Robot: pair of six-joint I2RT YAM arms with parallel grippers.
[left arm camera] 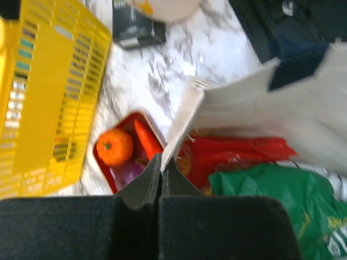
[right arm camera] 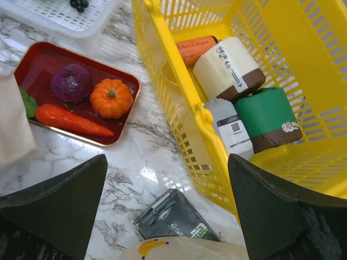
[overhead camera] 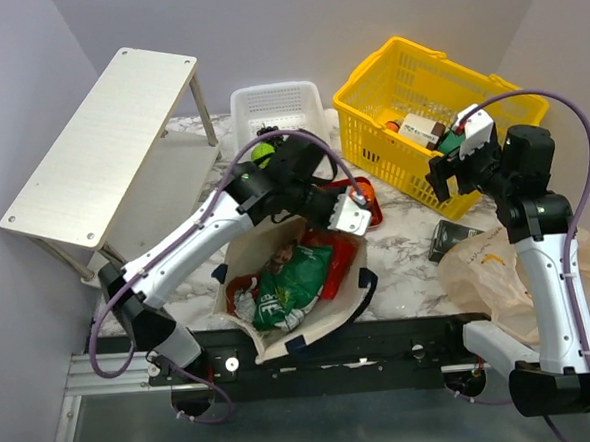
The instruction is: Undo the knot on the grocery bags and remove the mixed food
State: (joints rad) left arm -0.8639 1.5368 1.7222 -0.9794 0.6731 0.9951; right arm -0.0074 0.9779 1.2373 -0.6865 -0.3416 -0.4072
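Note:
The beige canvas tote (overhead camera: 281,327) lies open at the near middle, holding a green snack bag (overhead camera: 294,281) and red snack packets (overhead camera: 322,251). My left gripper (overhead camera: 352,217) is shut on the tote's rim (left arm camera: 181,122). A small pumpkin, a carrot (right arm camera: 70,120) and a purple onion (right arm camera: 71,82) lie on a red tray (right arm camera: 35,65). The peach-cream plastic bag (overhead camera: 498,269) lies at the right; its knot is not visible. My right gripper (overhead camera: 453,179) is open and empty, above the table beside the yellow basket (overhead camera: 407,84).
A black-and-green box (right arm camera: 176,216) lies between the plastic bag and the basket, which holds white and green boxes (right arm camera: 268,119). A white basket (overhead camera: 273,107) with grapes (right arm camera: 79,5) and a green apple (overhead camera: 263,153) stands at the back. A white shelf (overhead camera: 100,143) fills the far left.

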